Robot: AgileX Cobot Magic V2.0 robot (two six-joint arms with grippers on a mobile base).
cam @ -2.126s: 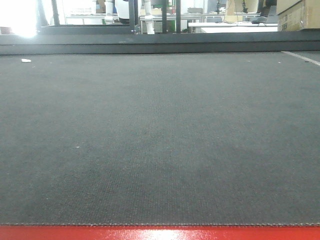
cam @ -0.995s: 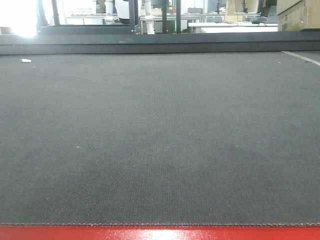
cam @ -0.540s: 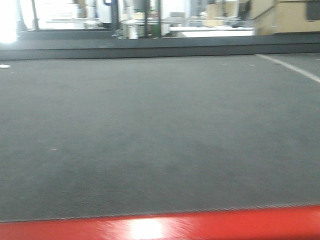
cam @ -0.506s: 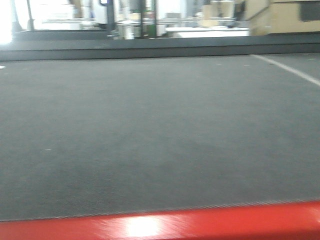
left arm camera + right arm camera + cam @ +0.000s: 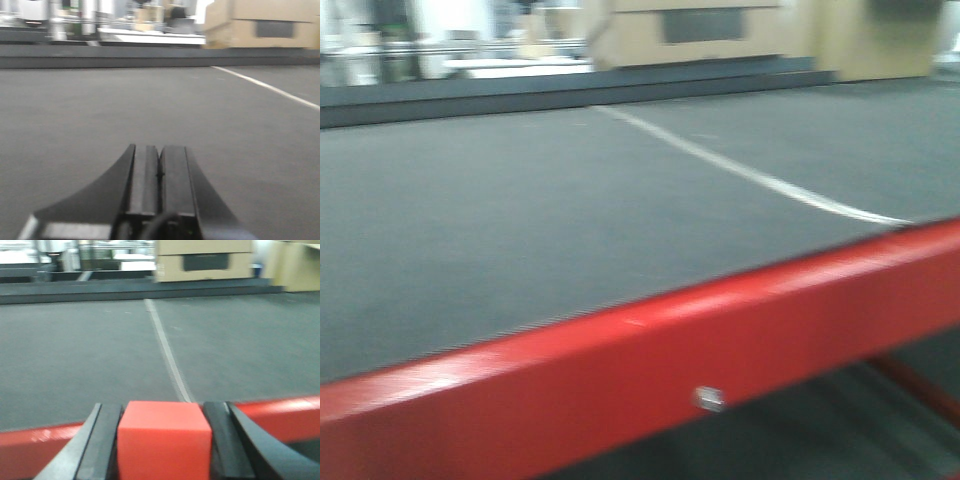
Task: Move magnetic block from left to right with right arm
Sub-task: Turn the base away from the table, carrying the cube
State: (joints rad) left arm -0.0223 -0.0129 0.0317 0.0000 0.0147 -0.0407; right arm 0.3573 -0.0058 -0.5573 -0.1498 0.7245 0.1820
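Note:
The magnetic block [image 5: 164, 440] is a bright red cube filling the bottom middle of the right wrist view. My right gripper [image 5: 162, 412] is shut on it, one black finger [image 5: 105, 440] pressed to each side. It hangs over the red table edge [image 5: 40, 437], with the dark grey mat [image 5: 90, 350] beyond. In the left wrist view my left gripper [image 5: 159, 148] is shut with nothing between its fingers, well above the mat [image 5: 75, 110]. The front view shows neither gripper nor the block.
A red rail [image 5: 670, 340] borders the mat [image 5: 520, 220] and slants up to the right. A white line [image 5: 740, 170] crosses the mat. Cardboard boxes [image 5: 690, 30] and a raised dark ledge [image 5: 470, 95] stand behind it.
The front view has swung to the right: the white line moved from the far right to the middle, the boxes shifted toward the middle, and the red rail now looms larger and tilted.

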